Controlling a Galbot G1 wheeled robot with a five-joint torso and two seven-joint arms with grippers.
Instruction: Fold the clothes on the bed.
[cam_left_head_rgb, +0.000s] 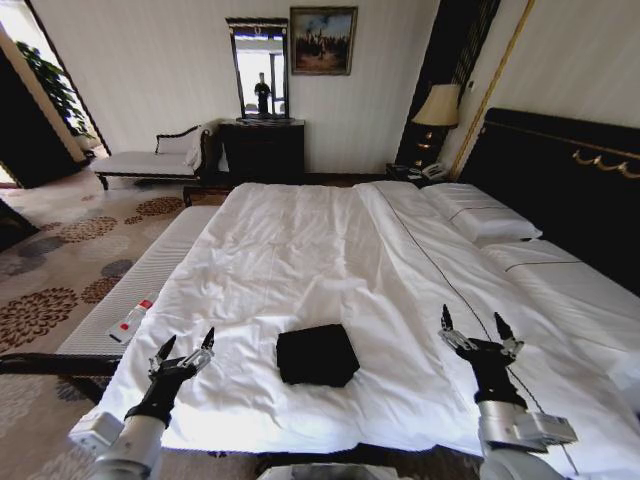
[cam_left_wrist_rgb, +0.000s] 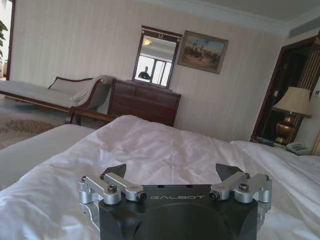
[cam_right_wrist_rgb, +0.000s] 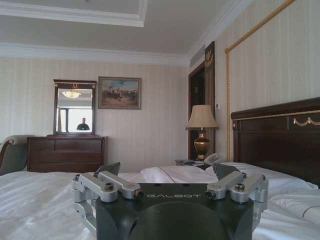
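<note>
Head view: left gripper (cam_left_head_rgb: 185, 349) at lower left of frame, right gripper (cam_left_head_rgb: 478, 325) at lower right, both on near-level forearms with fingers pointing forward and spread apart. Wrist views: left gripper (cam_left_wrist_rgb: 171, 171) and right gripper (cam_right_wrist_rgb: 167, 169) each with fingers parted, nothing between them.

Matt black cloth T-shirt (cam_left_head_rgb: 317, 355) on a wrinkled white duvet (cam_left_head_rgb: 300, 260); glossy dark wood headboard (cam_left_head_rgb: 560, 190); brushed metal fingers (cam_left_wrist_rgb: 125, 186).

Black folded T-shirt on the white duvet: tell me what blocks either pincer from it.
Nothing visible. The black folded T-shirt lies on bare white duvet between the open left pincer and open right pincer.
</note>
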